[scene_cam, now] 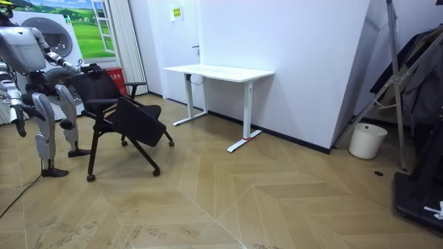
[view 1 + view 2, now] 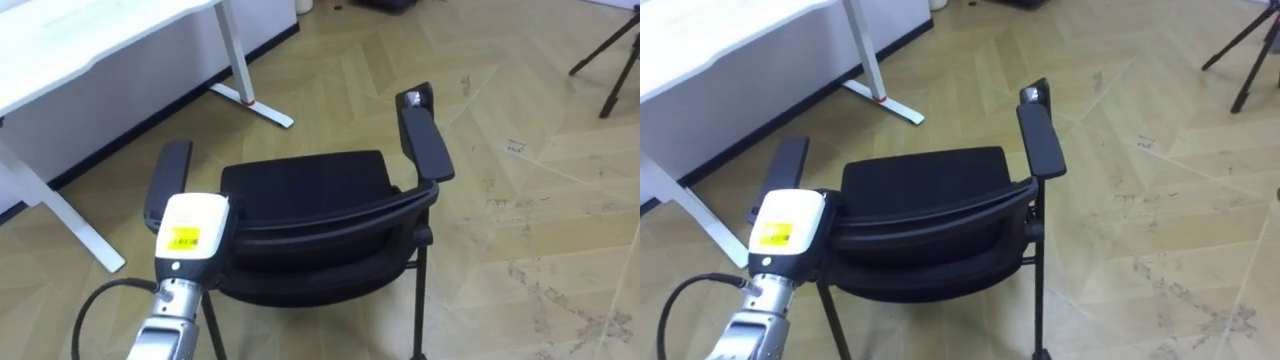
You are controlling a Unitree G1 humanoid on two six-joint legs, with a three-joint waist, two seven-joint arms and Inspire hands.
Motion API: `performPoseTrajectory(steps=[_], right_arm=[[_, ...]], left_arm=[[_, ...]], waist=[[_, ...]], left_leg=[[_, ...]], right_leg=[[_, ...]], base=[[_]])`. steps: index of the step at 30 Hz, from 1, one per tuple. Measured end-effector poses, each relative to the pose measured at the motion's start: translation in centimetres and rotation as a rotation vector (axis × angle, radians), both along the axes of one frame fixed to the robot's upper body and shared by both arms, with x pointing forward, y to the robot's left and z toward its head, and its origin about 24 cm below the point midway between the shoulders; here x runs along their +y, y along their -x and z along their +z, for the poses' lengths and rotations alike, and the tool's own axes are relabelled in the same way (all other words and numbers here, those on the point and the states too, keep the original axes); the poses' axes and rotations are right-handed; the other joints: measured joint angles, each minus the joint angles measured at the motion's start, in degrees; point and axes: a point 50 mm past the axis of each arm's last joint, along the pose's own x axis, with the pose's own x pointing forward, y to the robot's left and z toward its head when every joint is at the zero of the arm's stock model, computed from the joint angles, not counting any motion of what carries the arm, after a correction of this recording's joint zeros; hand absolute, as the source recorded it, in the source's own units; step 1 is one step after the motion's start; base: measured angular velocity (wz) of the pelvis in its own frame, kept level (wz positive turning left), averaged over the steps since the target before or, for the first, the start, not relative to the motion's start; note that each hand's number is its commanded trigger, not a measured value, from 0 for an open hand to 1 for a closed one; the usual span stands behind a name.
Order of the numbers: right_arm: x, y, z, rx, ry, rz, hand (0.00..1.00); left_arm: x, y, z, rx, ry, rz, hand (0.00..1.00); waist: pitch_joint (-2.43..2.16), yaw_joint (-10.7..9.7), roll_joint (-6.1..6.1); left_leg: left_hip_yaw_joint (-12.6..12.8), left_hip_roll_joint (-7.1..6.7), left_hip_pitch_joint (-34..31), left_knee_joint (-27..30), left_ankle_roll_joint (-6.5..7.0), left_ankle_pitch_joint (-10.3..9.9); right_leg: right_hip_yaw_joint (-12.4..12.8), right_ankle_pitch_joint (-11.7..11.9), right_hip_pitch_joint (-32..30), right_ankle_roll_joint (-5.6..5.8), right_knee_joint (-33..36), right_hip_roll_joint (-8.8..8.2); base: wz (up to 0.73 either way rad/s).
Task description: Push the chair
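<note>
A black chair (image 2: 310, 185) with two padded armrests stands on the wood floor right in front of me, its backrest (image 2: 330, 225) nearest to me. My left hand (image 2: 190, 235) rests at the left end of the backrest top, beside the left armrest (image 2: 168, 180); its fingers are hidden behind the hand's white back. In the room view I stand behind the chair (image 1: 131, 121) at the view's left, one arm reaching to its back. My right hand (image 1: 19, 126) hangs by my side there.
A white desk (image 2: 100, 40) on white legs stands ahead to my left, its foot (image 2: 255, 105) close to the chair's left front. Dark tripod legs (image 2: 610, 60) stand far right. A white bucket (image 1: 367, 140) sits by the wall.
</note>
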Motion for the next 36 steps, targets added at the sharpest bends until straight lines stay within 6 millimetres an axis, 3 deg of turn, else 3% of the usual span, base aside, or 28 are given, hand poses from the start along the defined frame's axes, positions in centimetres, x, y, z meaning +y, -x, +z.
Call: performPoseTrajectory(steps=[7, 9, 15, 24, 36], right_arm=[[-0.1, -4.9, 3.6, -0.157, 0.264, 0.180, 0.00], [0.4, -6.9, 5.5, -0.244, 0.375, 0.254, 0.00], [3.1, -9.7, 8.4, -0.368, 0.590, 0.485, 0.00], [7.4, -11.3, 9.7, -0.473, 0.640, 0.706, 0.00], [9.1, -11.7, 11.0, -0.536, 0.734, 0.841, 0.00]], left_arm=[[-0.3, 0.1, 0.2, 0.011, 0.006, -0.011, 1.00], [-0.4, 0.0, 0.5, 0.007, 0.008, -0.016, 1.00], [-0.9, 0.0, 0.9, -0.008, 0.020, -0.031, 1.00], [-1.5, -0.5, 1.3, 0.016, 0.020, -0.045, 1.00], [-1.8, -0.7, 1.5, 0.014, 0.021, -0.061, 1.00]], waist=[[0.14, 1.75, -0.30], [0.23, 2.58, -0.39], [0.59, 3.82, -0.46], [0.72, 4.74, -0.02], [0.68, 5.63, 0.01]], left_leg=[[0.23, 0.00, -0.31, 0.11, 0.02, 0.01], [0.38, 0.00, -0.58, 0.16, 0.02, 0.01], [0.42, 0.00, -0.96, 0.10, 0.02, 0.01], [0.48, 0.00, -1.20, 0.02, 0.02, 0.01], [0.36, 0.00, -1.62, 0.00, 0.04, 0.00]], right_leg=[[0.33, -0.02, -0.45, 0.04, 0.17, -0.04], [0.55, -0.02, -0.84, 0.04, 0.17, -0.04], [0.58, -0.02, -1.04, 0.04, 0.10, -0.05], [0.49, -0.01, -1.28, 0.02, 0.32, -0.04], [0.33, -0.01, -1.34, 0.03, 0.50, -0.04]], base=[[-0.02], [-0.04], [0.00], [0.00], [0.00]])
